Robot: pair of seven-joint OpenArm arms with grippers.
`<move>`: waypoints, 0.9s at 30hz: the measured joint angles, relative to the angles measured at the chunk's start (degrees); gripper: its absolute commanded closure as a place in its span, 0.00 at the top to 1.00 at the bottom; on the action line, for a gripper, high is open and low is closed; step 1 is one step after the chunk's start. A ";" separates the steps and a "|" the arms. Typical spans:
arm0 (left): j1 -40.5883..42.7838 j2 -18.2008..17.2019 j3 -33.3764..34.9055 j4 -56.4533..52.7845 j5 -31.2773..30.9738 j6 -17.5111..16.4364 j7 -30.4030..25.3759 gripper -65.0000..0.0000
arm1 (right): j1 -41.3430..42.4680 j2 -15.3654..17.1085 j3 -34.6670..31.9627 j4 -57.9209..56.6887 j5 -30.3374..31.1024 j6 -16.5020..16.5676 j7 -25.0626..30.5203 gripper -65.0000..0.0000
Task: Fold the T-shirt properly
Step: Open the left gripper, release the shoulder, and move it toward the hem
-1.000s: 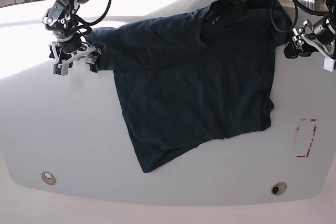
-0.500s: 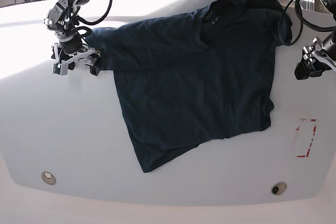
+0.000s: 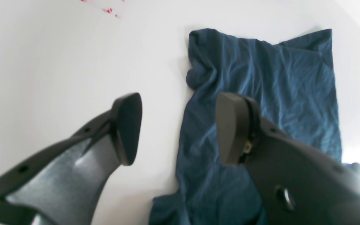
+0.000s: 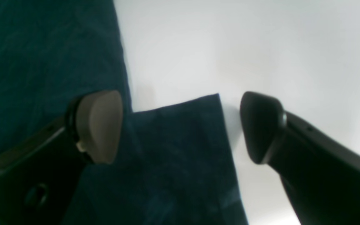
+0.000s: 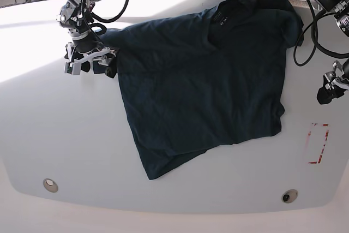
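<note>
Lying flat on the white table (image 5: 65,135), the T-shirt (image 5: 202,80) is spread out.
Its hem is found nearest the front edge and its neck toward the back edge. The left gripper (image 5: 331,90) is held open by the right edge, off the cloth. The right gripper (image 5: 91,65) is spread wide over the sleeve (image 4: 180,143) near the back left corner.

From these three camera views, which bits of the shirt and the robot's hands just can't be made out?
- Neck label of the T-shirt: too small to read in the base view.
- Left end effector: at the base view's right edge, too small to see its fingers there.
- Sleeve under the right end effector: the right wrist view is dark and blurred, its lower part cut off.
- Hem corner: folded over, underside hidden.
</note>
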 measured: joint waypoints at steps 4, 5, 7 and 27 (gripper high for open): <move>-2.64 -0.02 -0.04 -2.78 2.12 0.07 -0.02 0.54 | -0.31 -0.02 -0.17 0.28 0.00 0.09 -0.04 0.83; -3.02 -0.04 -0.02 -3.23 2.40 -0.13 -0.02 0.54 | -0.33 -0.02 -0.46 0.28 -0.02 0.11 -0.04 0.82; -3.48 -0.04 -0.04 -3.72 2.89 0.00 -0.02 0.54 | -0.63 0.07 -1.01 0.28 -0.04 0.15 -0.02 0.74; -3.45 -0.04 -0.07 -4.20 3.76 0.00 -0.07 0.54 | -1.22 0.20 -3.13 -0.11 -0.50 -0.52 -1.25 0.00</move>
